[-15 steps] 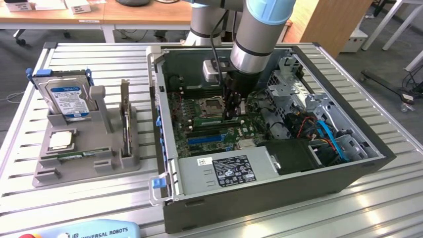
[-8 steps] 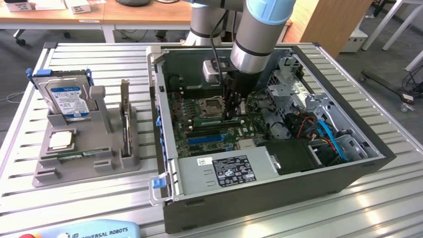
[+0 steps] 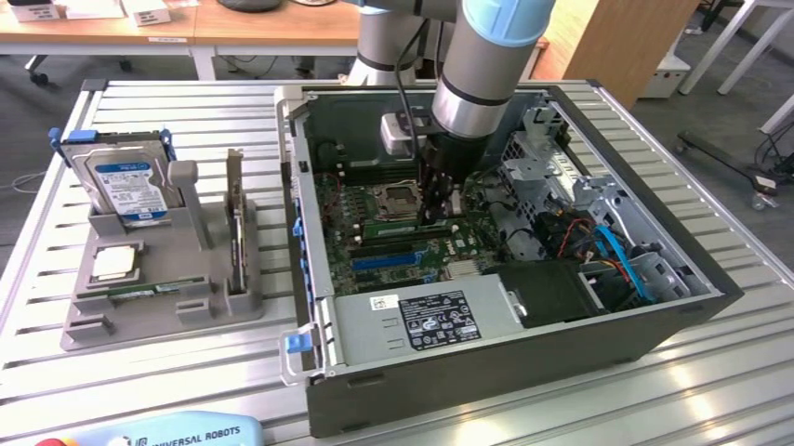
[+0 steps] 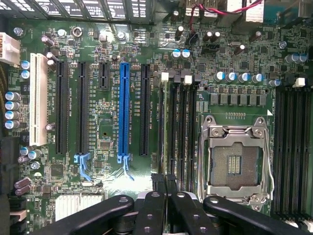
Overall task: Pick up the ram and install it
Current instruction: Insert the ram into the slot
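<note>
Gripper (image 4: 165,180) down inside the case (image 3: 496,372), at the centre of the exterior view; fingers pressed nearly together, pinching the ram (image 4: 165,127) by its upper edge. Wrist view: ram seen edge-on as a thin strip, sitting along the memory slot between the black expansion slots and the socket (image 4: 234,159); long axis parallel to the blue slot (image 4: 123,107), far end by a white clip; whether it is fully seated, cannot tell. Exterior view: gripper (image 3: 438,209) partly hides the ram; tray (image 3: 87,330) with drive (image 3: 125,181) stands at the exterior view's left.
</note>
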Controlling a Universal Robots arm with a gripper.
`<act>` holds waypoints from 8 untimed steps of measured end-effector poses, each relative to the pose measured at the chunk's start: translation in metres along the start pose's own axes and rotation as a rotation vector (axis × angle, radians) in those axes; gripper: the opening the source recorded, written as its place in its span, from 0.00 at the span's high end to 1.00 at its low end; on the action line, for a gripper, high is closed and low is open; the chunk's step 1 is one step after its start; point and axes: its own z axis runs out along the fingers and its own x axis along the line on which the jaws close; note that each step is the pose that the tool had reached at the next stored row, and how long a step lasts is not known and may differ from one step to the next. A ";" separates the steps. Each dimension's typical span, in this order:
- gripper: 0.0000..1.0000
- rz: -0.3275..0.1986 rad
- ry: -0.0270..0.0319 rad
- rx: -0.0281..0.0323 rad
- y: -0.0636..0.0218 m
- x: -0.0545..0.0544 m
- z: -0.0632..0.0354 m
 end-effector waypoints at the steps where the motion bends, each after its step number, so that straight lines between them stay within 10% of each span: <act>1: 0.88 0.000 0.0000 0.0000 0.0000 0.000 0.0002; 8: 0.88 0.000 0.0004 -0.0001 -0.0001 0.000 0.0025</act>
